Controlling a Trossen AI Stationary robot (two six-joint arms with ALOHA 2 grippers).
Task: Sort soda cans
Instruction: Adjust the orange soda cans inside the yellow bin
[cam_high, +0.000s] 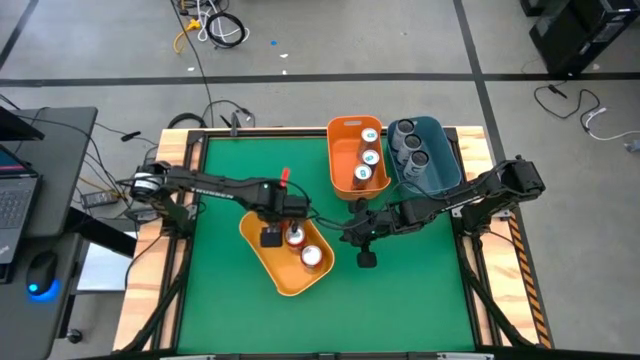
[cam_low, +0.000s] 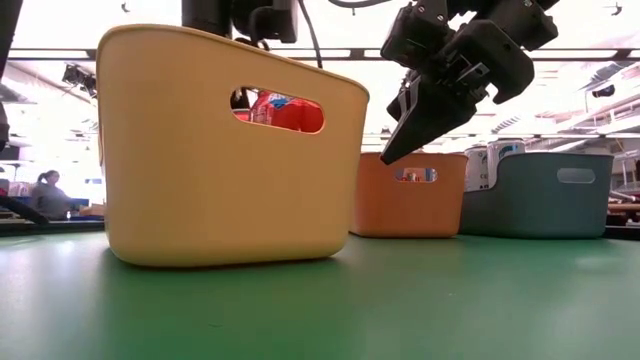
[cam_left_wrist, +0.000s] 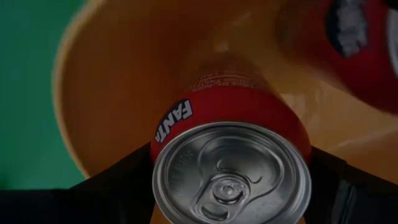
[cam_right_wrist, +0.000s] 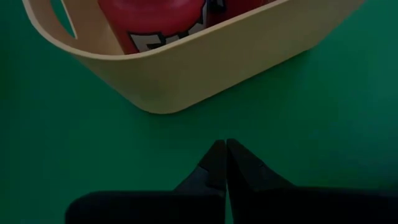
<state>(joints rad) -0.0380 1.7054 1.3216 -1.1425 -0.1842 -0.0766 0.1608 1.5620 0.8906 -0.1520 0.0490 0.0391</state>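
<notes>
Sorting looks almost finished. Green table holds three bins: yellow bin at about 7 o'clock from centre, orange bin at 12 o'clock, blue bin at 1 o'clock, touching the orange one. Left arm reaches in from 9 o'clock, and the left gripper sits inside the yellow bin, fingers grasping a red can by its sides, can upright and low in the bin, not yet let go as far as I can tell. Two more red cans stand in the same bin, at 4 o'clock from the gripper. Right arm comes from 3 o'clock; right gripper hovers just off the yellow bin's 3 o'clock rim, fingers pressed together, holding nothing. Orange bin shows three white-and-blue cans in a row. Blue bin shows silver-grey cans, looks like three, count not certain. No loose cans on the table in the overhead view. Judgement: all nine appear binned by colour; what is left is releasing the last red can and pulling both arms clear.
</notes>
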